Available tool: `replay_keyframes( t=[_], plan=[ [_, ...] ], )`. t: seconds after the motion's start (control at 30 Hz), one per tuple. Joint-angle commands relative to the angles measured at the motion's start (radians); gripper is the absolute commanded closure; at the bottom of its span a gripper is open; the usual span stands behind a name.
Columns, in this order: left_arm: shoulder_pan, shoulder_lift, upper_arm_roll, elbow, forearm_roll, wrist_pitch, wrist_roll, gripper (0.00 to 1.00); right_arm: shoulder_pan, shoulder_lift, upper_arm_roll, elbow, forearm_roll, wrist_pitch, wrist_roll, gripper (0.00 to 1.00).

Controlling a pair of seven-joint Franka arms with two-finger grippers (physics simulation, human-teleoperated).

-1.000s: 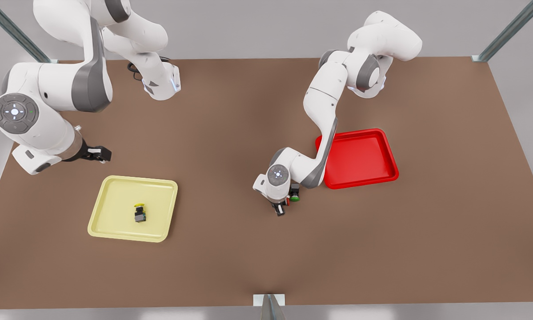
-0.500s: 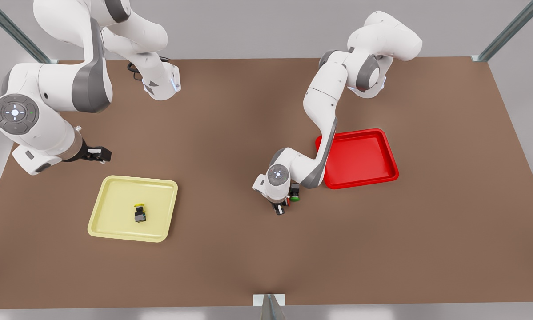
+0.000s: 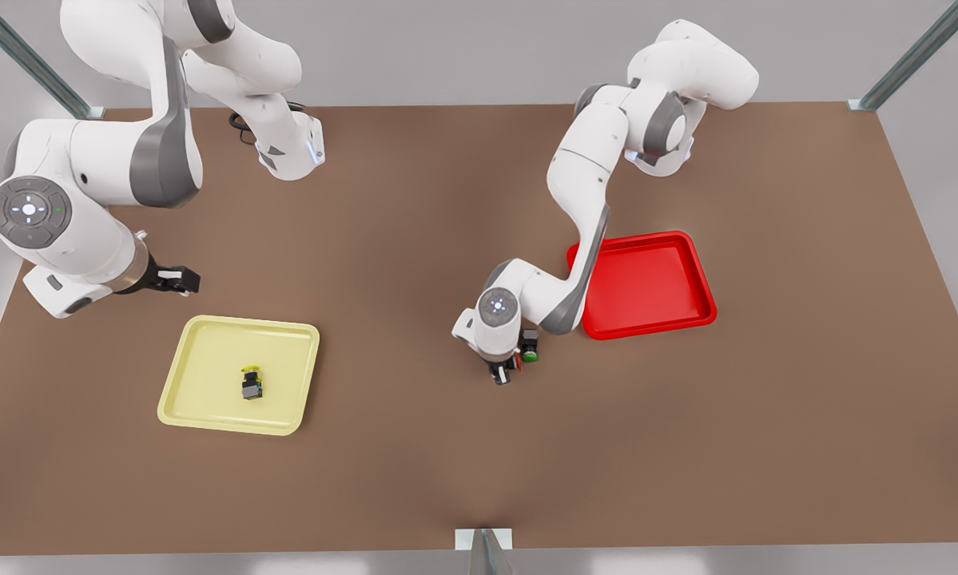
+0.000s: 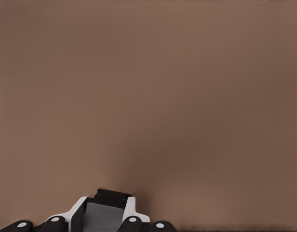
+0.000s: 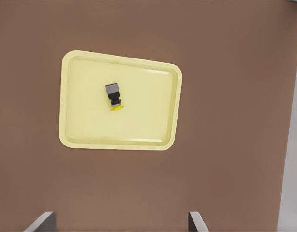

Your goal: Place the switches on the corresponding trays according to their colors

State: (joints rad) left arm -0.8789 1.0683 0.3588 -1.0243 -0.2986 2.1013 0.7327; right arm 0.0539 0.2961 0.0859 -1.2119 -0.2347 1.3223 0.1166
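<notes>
Left pincer point(image 3: 501, 374) sits low over the red switch point(image 3: 517, 363) on the counter point(image 3: 415, 447), grip impossible to tell, red tray point(image 3: 646, 283) near toward the front view's right, while the right pincer point(image 3: 176, 279) waits, spread wide.

My work surface is a wide, plain brown table point(image 3: 415, 447), matte and evenly lit, with only soft, blurred shadows lying across it. Around it the surroundings are pale grey, and slanted metal frame struts run in at the far corners, one at the front view's left point(image 3: 27, 60) and one at its right point(image 3: 910, 56). At the middle of the near edge a small pale bracket with another metal strut point(image 3: 484, 547) meets the tabletop.
</notes>
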Motion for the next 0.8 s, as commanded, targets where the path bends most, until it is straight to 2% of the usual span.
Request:
replay_keyframes(
  t=[0.0, 0.07, 0.4, 0.6, 0.77],
  plan=[
    [0.000, -0.004, 0.000, 0.000, -0.050, -0.004, 0.004, 0.48, 0.000, 0.000, 0.000, 0.000, 0.000, 0.000, 0.000, 0.00],
    [0.002, -0.044, -0.001, -0.028, -0.051, -0.009, 0.004, 0.48, 0.001, 0.000, 0.000, 0.000, 0.000, 0.000, 0.000, 0.00],
    [0.038, -0.335, -0.006, -0.390, 0.010, 0.006, 0.063, 0.48, 0.006, 0.000, 0.000, 0.000, -0.002, 0.000, 0.002, 0.00],
    [0.092, -0.524, -0.009, -0.626, 0.056, 0.036, 0.111, 0.48, 0.009, 0.000, 0.000, 0.000, -0.002, 0.000, 0.002, 0.00],
    [0.081, -0.719, -0.018, -0.869, 0.084, 0.071, 0.109, 0.48, 0.006, 0.000, 0.000, 0.000, -0.003, 0.000, 0.000, 0.00]
  ],
)
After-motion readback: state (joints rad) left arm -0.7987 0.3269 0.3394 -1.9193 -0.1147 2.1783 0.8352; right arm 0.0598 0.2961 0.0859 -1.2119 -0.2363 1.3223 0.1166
